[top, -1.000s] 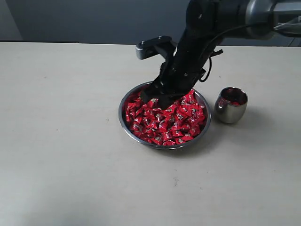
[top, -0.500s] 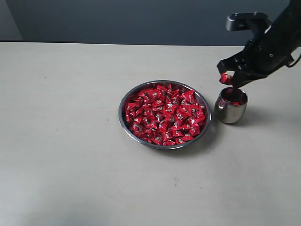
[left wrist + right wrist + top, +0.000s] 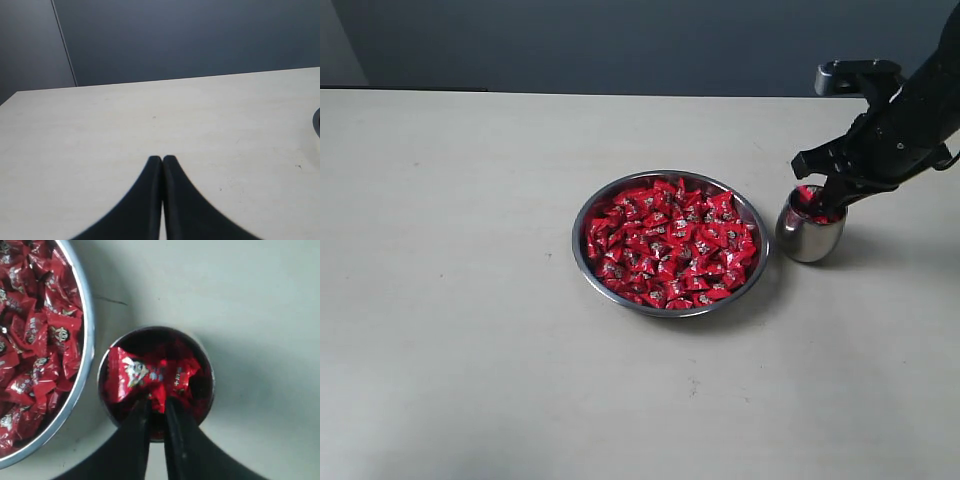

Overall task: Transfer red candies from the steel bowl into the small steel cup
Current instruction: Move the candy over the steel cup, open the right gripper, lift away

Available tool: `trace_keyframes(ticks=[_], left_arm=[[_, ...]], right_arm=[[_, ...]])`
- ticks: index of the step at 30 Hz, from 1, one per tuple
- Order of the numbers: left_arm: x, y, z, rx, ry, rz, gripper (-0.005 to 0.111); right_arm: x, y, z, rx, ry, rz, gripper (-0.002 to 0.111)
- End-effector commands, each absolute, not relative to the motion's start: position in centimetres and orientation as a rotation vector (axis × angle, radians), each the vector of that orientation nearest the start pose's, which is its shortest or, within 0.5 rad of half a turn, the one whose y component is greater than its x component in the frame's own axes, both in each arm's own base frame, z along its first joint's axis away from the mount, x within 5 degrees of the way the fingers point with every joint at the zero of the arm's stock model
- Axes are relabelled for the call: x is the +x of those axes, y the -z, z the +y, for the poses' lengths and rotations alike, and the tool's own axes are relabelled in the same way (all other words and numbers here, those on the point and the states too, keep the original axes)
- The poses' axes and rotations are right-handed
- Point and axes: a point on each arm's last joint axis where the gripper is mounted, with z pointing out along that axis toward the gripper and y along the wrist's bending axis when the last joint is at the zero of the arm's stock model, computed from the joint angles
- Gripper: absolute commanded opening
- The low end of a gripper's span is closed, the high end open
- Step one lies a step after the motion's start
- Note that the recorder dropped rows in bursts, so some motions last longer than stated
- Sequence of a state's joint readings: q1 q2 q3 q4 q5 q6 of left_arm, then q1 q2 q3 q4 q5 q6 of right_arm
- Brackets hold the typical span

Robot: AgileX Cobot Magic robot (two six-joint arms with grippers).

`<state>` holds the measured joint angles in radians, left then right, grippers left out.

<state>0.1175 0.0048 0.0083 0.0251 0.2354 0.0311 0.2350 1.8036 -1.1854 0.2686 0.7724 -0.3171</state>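
Note:
The steel bowl (image 3: pixel 577 245) in mid-table is heaped with red candies (image 3: pixel 670 245). The small steel cup (image 3: pixel 808 238) stands just right of it with red candies inside. My right gripper (image 3: pixel 817 196) hangs over the cup's mouth. In the right wrist view its jaws (image 3: pixel 157 402) stand slightly apart. The tail of one red candy (image 3: pixel 135 372) lies between the tips, and the candy rests on top of the cup's (image 3: pixel 209 371) pile. The bowl's rim (image 3: pixel 88 340) runs beside the cup. My left gripper (image 3: pixel 162 159) is shut and empty over bare table, outside the exterior view.
The beige table (image 3: pixel 470 350) stretches wide around bowl and cup. A dark wall (image 3: pixel 620 40) rises behind its far edge. The right arm (image 3: pixel 910 110) leans in from the upper right over the cup.
My right gripper lifted a candy out of the bowl, carried it right to the cup, then sank to the cup's mouth. Its jaws have parted a little.

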Motion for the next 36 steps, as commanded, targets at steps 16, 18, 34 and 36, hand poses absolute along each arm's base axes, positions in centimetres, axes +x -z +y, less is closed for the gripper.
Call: trace_keyframes(ticks=[16,18,34,36], left_arm=[[5.5,-19.2,0.7,-0.059,-0.135,1.715,0.0],[5.5,-19.2,0.7,-0.059,-0.135,1.715,0.0],[5.5,-19.2,0.7,-0.059,-0.135,1.715,0.0],[5.5,-19.2,0.7,-0.059,-0.135,1.715,0.0]], right_arm=[[33.7,-21.4,9.7,-0.539,-0.294,2.744,0.029],[33.5,-22.0,9.7,-0.539,-0.294,2.729,0.029],[31.0,-27.7,9.5,-0.5,-0.364,2.598,0.029],[30.8,-28.4,9.5,-0.491,-0.372,2.572,0.029]])
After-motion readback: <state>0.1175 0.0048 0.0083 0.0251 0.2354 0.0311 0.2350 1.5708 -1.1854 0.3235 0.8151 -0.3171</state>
